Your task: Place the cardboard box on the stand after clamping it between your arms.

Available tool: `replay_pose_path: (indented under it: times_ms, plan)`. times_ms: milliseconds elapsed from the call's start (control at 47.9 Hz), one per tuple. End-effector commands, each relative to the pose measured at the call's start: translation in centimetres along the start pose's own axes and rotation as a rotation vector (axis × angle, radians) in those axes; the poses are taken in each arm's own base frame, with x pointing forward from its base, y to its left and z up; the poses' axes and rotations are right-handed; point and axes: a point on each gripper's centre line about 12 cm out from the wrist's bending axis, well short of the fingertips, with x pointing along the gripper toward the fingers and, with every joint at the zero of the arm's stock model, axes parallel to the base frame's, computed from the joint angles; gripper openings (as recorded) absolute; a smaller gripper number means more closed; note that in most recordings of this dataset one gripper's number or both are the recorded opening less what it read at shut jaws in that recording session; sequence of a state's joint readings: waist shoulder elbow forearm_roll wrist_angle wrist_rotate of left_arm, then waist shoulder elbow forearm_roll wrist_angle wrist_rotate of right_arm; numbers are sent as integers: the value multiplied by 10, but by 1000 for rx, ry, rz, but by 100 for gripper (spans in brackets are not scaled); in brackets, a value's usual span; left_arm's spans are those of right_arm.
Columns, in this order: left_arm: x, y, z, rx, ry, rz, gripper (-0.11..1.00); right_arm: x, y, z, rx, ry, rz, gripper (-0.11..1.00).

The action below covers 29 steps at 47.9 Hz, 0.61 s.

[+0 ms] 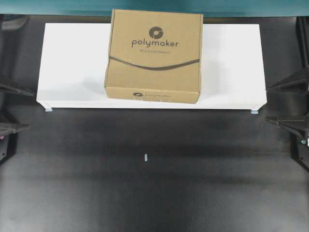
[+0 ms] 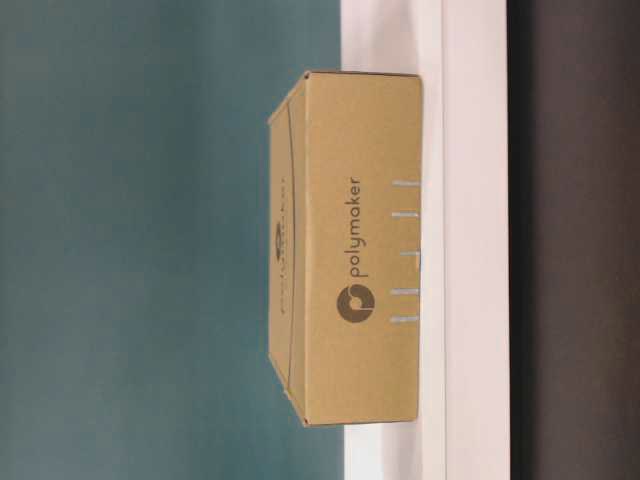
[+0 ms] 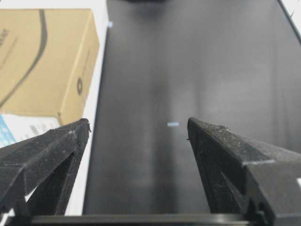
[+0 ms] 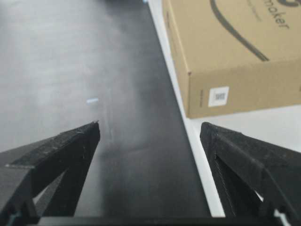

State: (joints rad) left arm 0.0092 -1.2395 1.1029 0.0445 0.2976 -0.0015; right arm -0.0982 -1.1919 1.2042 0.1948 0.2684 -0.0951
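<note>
Your box (image 1: 153, 55) sits on the stand (image 1: 231, 63), maybe overhanging its back edge. Both grippers, left (image 3: 138, 125) and right (image 4: 149, 126), are wide and hold nothing.

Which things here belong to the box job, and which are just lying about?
Job: box, sitting on the stand; left gripper and right gripper, both open and clear of the box.
Lying about: small pale bit on the black table; teal backdrop.

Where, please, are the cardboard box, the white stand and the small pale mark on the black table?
cardboard box (image 1: 154, 53), overhead view, printed top.
white stand (image 1: 231, 67), overhead view, bare right part.
small pale mark (image 1: 145, 157), overhead view, its middle.
</note>
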Motion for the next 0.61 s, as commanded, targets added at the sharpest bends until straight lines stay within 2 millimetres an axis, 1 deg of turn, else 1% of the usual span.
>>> replay_pose_path:
  times_ms: [0, 271, 584]
  plan:
    - [1, 0, 2, -2, -9, 0, 82, 1, 0, 0, 7, -20, -1, 82]
    - [2, 0, 2, -1, -22, -2, 82, 4, -3, -6, 7, -62, -12, 82]
    - [2, 0, 8, 0, -92, -2, 82, 3, -4, -7, 1, -94, -17, 82]
